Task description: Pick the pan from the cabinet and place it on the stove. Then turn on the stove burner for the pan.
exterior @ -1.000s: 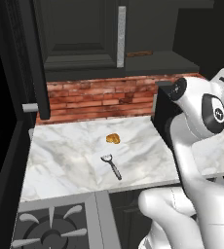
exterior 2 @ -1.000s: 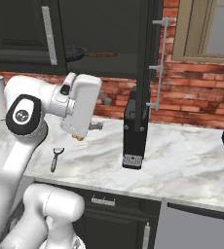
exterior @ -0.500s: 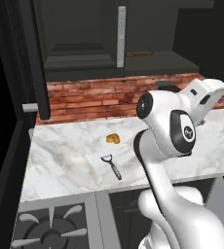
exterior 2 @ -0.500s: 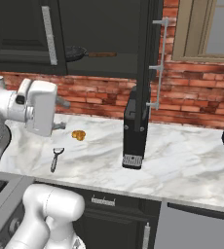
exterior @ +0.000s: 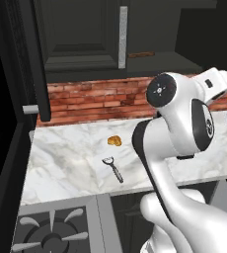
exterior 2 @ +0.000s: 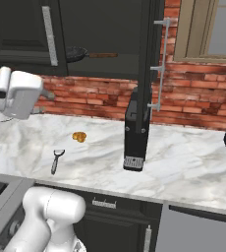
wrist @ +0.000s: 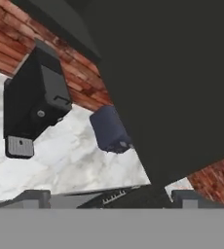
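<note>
We judge the task to be in its first step, the approach to the pan, with nothing yet picked up. Nearest to us, at 7 o'clock in the left base view, lies the stove [exterior: 51,232], a grey steel top carrying a black pronged grate. Beyond it runs the marble counter [exterior: 66,158], white with grey veining and a smooth, polished look; on it rest a small silver-headed peeler [exterior: 113,168] with a slim dark handle and, just past that, a small lumpy golden-brown item [exterior: 115,141]. The gripper [wrist: 104,194] stands spread wide and empty; in the hand view its two grey finger tips sit well apart at 6 o'clock, pointing past a tall black boxy appliance [exterior 2: 137,129] on the counter. Behind the counter is a wall of rough red brick [exterior 2: 85,96]. Farthest and highest is the cabinet [exterior 2: 21,29], dark black-green with a panelled door and a long vertical silver bar handle; its open compartment holds the pan [exterior 2: 76,53] at 11 o'clock in the right base view, round and black, its thin straight brown handle pointing toward 3 o'clock. The pan bowl is dim there, so its exact seating on the shelf is probably flat but not certain. The next move calls for raising and turning the hand toward the shelf, aligning the spread jaws with the slender handle.
</note>
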Tool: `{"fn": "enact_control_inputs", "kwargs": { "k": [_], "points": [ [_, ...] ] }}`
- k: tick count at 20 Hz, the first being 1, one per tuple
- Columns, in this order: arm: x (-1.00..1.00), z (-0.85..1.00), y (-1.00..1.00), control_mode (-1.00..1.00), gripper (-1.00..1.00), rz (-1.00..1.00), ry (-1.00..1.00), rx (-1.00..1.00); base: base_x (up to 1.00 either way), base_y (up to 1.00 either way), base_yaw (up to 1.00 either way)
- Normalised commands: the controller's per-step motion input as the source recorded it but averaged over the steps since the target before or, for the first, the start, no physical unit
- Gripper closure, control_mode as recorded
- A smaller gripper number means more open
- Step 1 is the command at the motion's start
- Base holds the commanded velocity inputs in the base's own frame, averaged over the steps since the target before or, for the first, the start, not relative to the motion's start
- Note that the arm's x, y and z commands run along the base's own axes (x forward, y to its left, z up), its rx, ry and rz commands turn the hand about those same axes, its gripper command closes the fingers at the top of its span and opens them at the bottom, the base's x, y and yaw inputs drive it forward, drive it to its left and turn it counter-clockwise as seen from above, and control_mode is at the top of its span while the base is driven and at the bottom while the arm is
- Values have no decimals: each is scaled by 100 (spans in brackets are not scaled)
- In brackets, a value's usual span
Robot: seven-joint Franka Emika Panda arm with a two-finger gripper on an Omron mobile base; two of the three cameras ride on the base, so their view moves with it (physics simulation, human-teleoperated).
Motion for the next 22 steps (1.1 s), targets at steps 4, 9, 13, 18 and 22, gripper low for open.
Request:
{"fn": "enact_control_inputs", "kwargs": {
  "k": [4, 9, 13, 18, 22],
  "points": [
    [0, 5, 40, -100, -100, 19, -21, 22, 0, 0, 0],
    [-3, 0, 35, -100, -100, 20, -22, 22, 0, 0, 0],
    [-14, 5, 13, -100, -100, 20, -30, 27, 0, 0, 0],
    [0, 14, 28, -100, -100, 17, -31, 23, 0, 0, 0],
    [0, 23, 35, -100, -100, 10, -27, 19, 0, 0, 0]
  ]
}}
